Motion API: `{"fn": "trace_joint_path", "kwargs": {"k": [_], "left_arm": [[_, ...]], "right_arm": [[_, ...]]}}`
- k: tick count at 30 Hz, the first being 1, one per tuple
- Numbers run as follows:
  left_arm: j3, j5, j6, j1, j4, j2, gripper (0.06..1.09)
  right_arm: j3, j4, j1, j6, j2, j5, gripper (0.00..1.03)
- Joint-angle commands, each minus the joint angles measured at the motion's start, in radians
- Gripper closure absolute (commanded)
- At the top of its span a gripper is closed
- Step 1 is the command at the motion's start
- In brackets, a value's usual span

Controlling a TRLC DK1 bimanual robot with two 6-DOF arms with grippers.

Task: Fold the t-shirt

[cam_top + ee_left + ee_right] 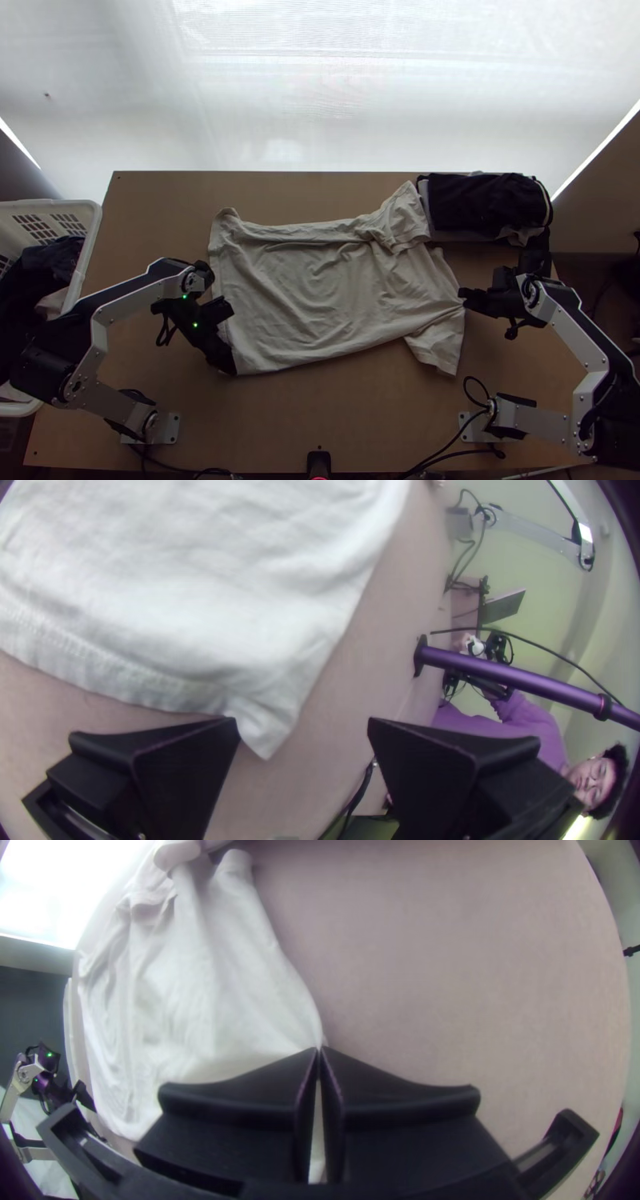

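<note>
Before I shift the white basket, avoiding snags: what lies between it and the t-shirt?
The top view shows the left arm there, over wooden table, its open gripper at the t-shirt's hem.

Perhaps a lab: robot arms [134,297]

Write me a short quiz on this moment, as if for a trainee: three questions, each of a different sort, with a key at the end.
1. True or false: the jaws of the right gripper are closed on an edge of the t-shirt.

2. Multiple choice: seen in the top view, where on the table does the stack of clothes lie?
a) near left corner
b) far right corner
c) near right corner

3. Fill in the blank: near a corner of the t-shirt's hem, the jaws of the left gripper stand ____.

Key: 1 true; 2 b; 3 open.
</note>
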Motion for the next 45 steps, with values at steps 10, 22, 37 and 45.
{"fn": "trace_joint_path", "kwargs": {"k": [10, 22, 37, 45], "left_arm": [[-0.06, -0.098, -0.072, 0.032, 0.189, -0.078, 1.05], [0.179, 0.054, -0.059, 0.468, 0.057, -0.357, 1.05], [0.289, 0.078, -0.167, 0.554, 0.075, -0.386, 1.05], [0.44, 0.078, -0.293, 0.546, 0.147, -0.56, 1.05]], "right_arm": [[0.068, -0.077, -0.009, 0.006, -0.082, -0.004, 1.0], [0.186, -0.241, -0.049, -0.001, -0.303, -0.001, 1.0], [0.39, -0.164, 0.086, 0.042, -0.507, -0.033, 1.0], [0.505, -0.043, 0.109, 0.124, -0.584, -0.022, 1.0]]}}
